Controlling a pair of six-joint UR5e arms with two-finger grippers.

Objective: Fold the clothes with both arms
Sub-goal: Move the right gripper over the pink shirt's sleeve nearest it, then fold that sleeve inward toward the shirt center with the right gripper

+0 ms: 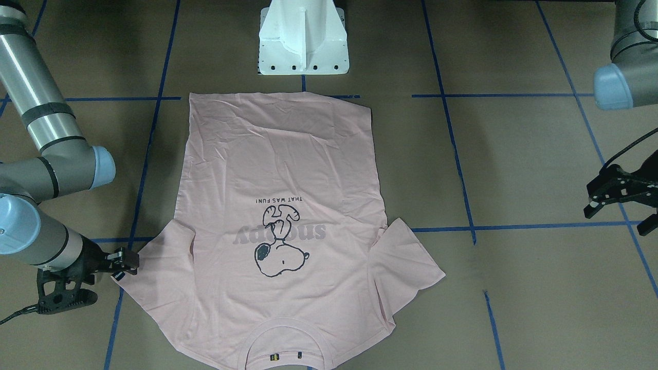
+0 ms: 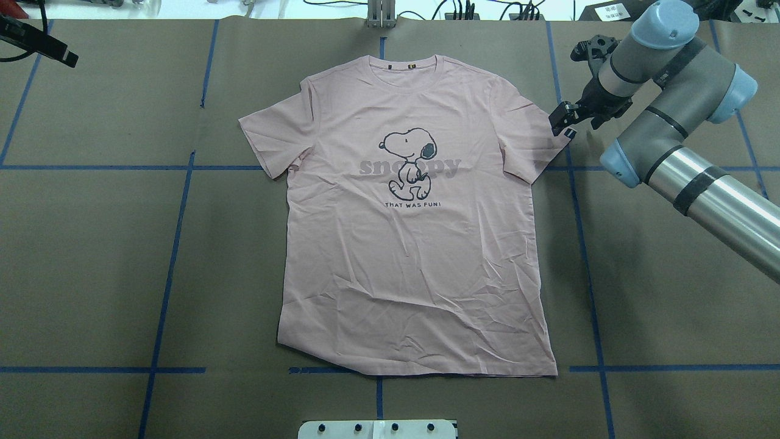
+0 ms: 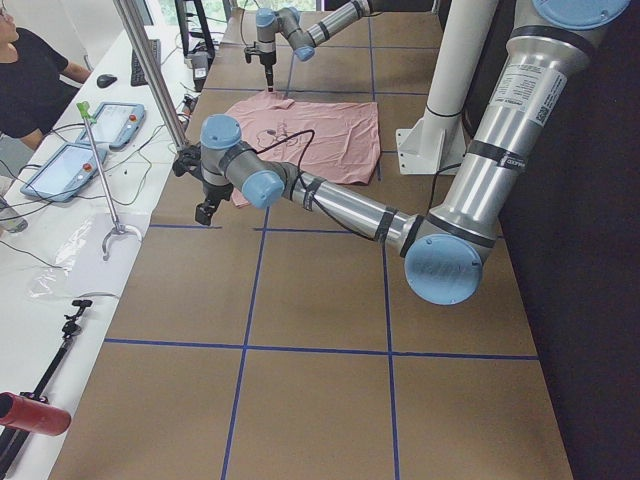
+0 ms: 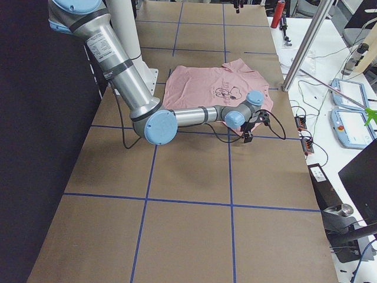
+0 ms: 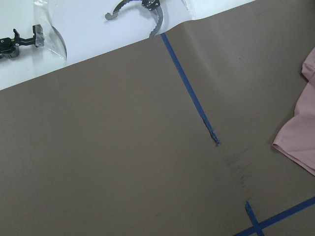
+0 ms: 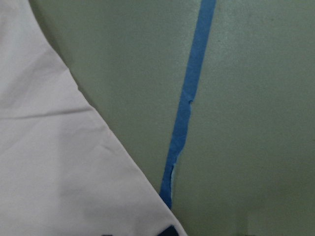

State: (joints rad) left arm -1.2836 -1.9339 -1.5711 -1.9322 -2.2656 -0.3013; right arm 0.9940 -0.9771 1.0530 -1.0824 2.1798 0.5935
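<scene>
At the T-shirt point(image 2: 414, 244) sleeve, right fingers point(image 1: 128, 259), left fingers point(image 1: 596, 198) spread, clearest front-facing

Soft matt pink cloth of the T-shirt point(image 2: 414, 256), finely creased, matt brown paper point(image 2: 91, 274) covering the tabletop point(image 2: 670, 317), smooth blue tape lines point(image 2: 177, 244), satin grey metal of my right arm point(image 2: 731, 207), glossy pale-blue plastic joint caps point(image 2: 665, 23), matt black right gripper point(image 2: 562, 124), smooth white painted pedestal point(image 1: 303, 41)
</scene>
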